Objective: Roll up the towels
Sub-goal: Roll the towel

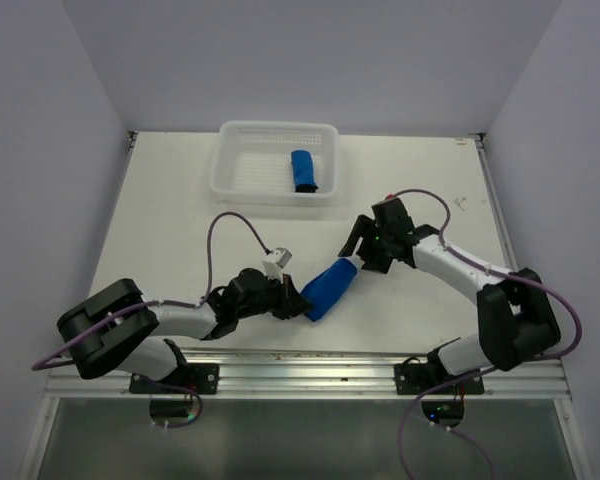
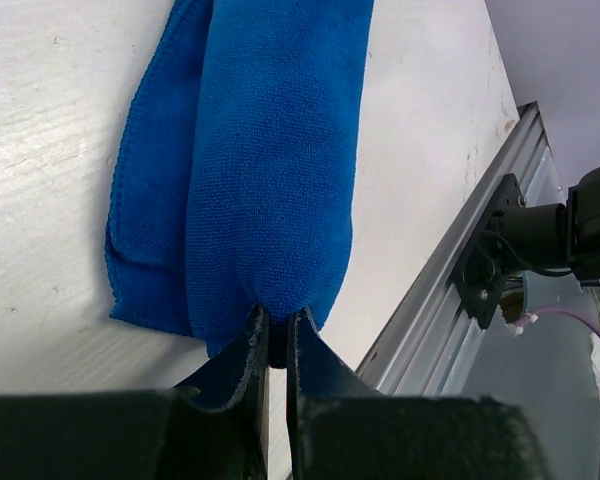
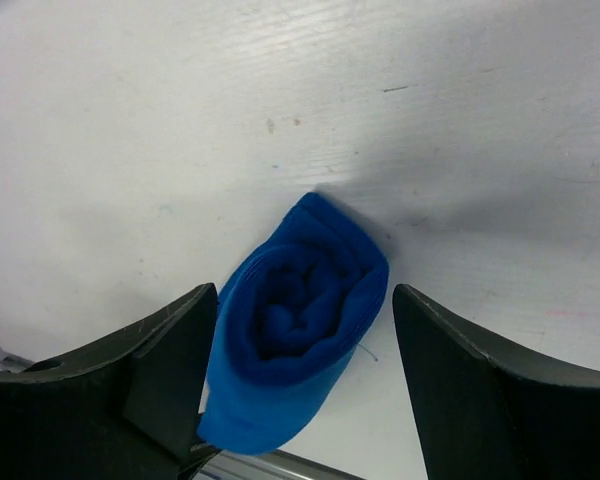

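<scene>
A royal-blue cloth towel [image 1: 330, 288], rolled into a thick tube, lies on the white table [image 1: 180, 220] close to its near edge. It slants from near left to far right between the two arms.

The left gripper [image 1: 296, 298] has its jaws pinched narrow on the near-left end of the roll. In the left wrist view its two black fingers [image 2: 230, 372] nip a small fold of blue cloth there, and the towel [image 2: 270, 160] stretches away from them with a looser flap lying along its left side.

The right gripper [image 1: 363, 243] sits at the far-right end with its jaws spread wide, gripping nothing. In the right wrist view the roll's end [image 3: 300, 320] shows its spiral of layers between the fingers [image 3: 460, 370] — close beside the finger on that view's left, clearly apart from the other.

A second royal-blue towel [image 1: 303, 171], also rolled, lies inside the white plastic basket [image 1: 235, 175] at the far middle of the table, toward the basket's right side. An aluminium rail [image 1: 310, 372] runs along the table's near edge.
</scene>
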